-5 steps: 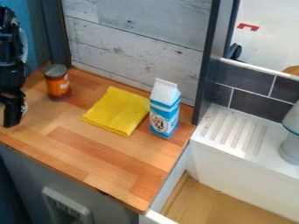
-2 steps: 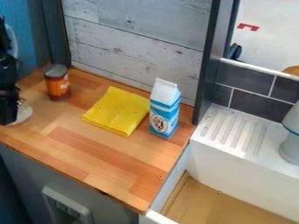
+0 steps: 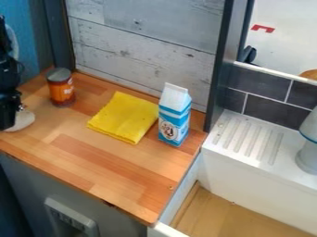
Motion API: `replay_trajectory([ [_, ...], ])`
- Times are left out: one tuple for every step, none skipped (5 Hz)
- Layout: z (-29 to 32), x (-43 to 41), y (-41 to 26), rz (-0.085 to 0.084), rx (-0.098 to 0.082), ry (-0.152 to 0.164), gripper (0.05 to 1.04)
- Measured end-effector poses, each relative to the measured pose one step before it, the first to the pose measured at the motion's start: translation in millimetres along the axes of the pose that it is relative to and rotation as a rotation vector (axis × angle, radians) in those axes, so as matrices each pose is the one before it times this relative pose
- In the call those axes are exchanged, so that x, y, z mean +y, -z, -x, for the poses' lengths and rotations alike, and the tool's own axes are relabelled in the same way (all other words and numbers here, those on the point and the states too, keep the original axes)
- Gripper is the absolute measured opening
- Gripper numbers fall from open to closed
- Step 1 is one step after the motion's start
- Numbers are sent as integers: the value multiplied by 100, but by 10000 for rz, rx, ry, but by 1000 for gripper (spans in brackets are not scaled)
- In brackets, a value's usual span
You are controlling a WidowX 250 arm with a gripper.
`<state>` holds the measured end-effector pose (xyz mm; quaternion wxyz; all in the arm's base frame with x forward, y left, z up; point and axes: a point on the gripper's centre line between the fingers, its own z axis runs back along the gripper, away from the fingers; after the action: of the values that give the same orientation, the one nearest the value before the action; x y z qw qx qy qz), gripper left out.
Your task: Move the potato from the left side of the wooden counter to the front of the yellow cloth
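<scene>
Round emblem (image 3: 168, 130) on carton (image 3: 176, 113), label (image 3: 69, 85) on jar (image 3: 59, 91) — pale object (image 3: 25, 120) by fingers (image 3: 8, 115); spread or pressed, can't tell.

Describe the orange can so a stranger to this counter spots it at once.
Find the wooden countertop before the grey plank wall. Near its back left corner, left of the yellow cloth, stands the upright orange can. Its round body and grey top set it apart from the flat cloth and the taller, boxy blue-and-white carton.
</scene>
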<state>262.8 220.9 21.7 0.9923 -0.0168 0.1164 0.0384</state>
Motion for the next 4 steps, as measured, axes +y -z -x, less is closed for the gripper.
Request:
replay_trajectory([
  [1251,-554,-2177,-292,-502,-48,376],
  [1536,-741,-3570,-347,-820,-94,357],
  [866,-816,-3122,-246,-908,181,355],
  [313,-3264,-86,298,-3,-66,355],
])
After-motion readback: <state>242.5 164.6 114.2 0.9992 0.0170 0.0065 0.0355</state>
